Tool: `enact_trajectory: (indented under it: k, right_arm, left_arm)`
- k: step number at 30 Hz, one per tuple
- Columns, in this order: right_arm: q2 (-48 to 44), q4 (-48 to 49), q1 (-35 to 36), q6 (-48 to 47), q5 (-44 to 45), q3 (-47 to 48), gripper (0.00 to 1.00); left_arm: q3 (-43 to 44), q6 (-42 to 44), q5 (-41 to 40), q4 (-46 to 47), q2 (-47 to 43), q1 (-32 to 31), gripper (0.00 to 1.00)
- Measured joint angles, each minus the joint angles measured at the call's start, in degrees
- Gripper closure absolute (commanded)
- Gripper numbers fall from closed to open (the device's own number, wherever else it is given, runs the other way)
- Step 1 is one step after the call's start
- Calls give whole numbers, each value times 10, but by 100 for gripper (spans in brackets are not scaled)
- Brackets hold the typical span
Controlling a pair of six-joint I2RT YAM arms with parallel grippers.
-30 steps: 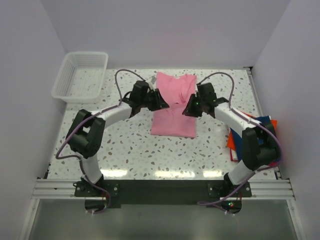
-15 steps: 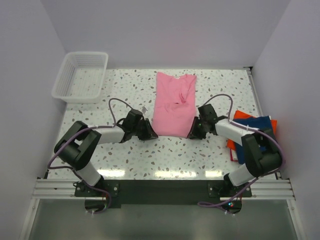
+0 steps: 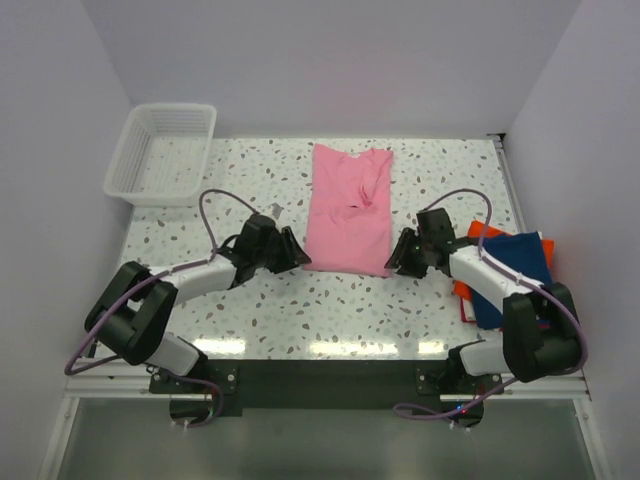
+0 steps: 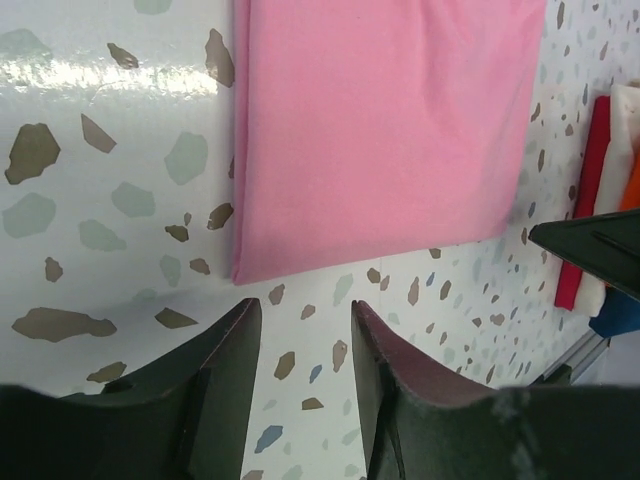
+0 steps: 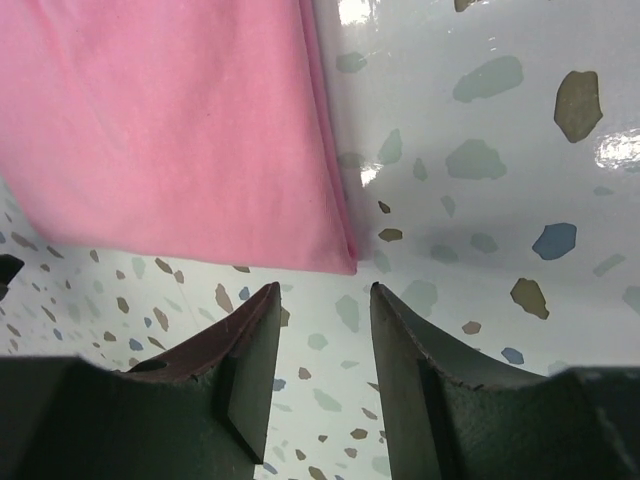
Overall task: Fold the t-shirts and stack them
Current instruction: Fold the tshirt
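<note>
The pink t-shirt [image 3: 348,215] lies flat at mid-counter [image 3: 330,310] as a narrow strip. Its long axis runs from near edge to far edge, with the rumpled end toward the far edge. The left fingers [image 4: 228,362] and right fingers [image 5: 250,352] sit low just off its two near corners, parted and empty, probably placed to pinch that hem and fold it away. The navy t-shirt [image 3: 515,265] and orange-red t-shirt [image 3: 483,231] lie folded by the right edge.

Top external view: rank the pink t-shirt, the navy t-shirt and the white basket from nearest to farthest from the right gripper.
From the right gripper:
1. The pink t-shirt, just left of the fingertips, mid-table.
2. The navy t-shirt, at the table's right edge, partly under that arm.
3. The white basket, far-left back corner.
</note>
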Motion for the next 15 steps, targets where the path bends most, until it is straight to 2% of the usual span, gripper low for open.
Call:
enact_trajectory:
  k: [15]
  right_arm:
    - [29,55,0,26,-4,-40,55]
  left_arm:
    - [14,13,-19,21,73,1,53]
